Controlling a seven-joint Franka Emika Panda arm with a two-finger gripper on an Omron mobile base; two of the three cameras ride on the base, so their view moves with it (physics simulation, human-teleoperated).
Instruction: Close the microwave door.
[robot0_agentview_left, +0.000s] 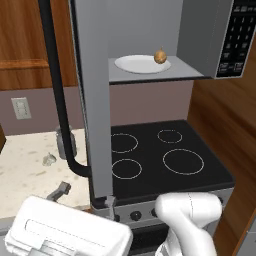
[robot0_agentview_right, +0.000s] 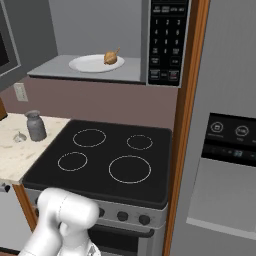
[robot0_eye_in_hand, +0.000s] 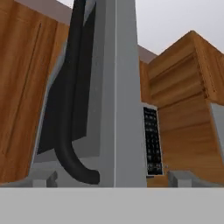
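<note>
1. The large grey box microwave (robot0_agentview_left: 150, 35) hangs above the black four-ring glass stove top (robot0_agentview_left: 160, 155), its cavity exposed, with a white plate (robot0_agentview_left: 141, 64) and a small brown onion (robot0_agentview_left: 160, 56) on the cavity floor.
2. The wide grey-framed microwave door (robot0_agentview_left: 95, 100) stands swung fully out from the microwave's left side, edge-on toward the robot, its lower corner hanging over the stove top's front left edge. Its long black curved bar handle (robot0_agentview_left: 57, 95) runs down the outer face, away from the cavity.
3. In the hand view the two fingers (robot0_eye_in_hand: 43, 178) sit wide apart, holding nothing, one to each side of the door's free edge, looking up along it. The black keypad panel (robot0_eye_in_hand: 152, 142) of the microwave shows beyond.
4. The step in hand, as I judge it, is to push the door shut. One finger should bear flat on the handle side of the panel, near the free edge, far from the hinge.
5. The push should follow the door's arc toward the keypad panel, clear of the handle so nothing snags, until the door meets the microwave front.
</note>
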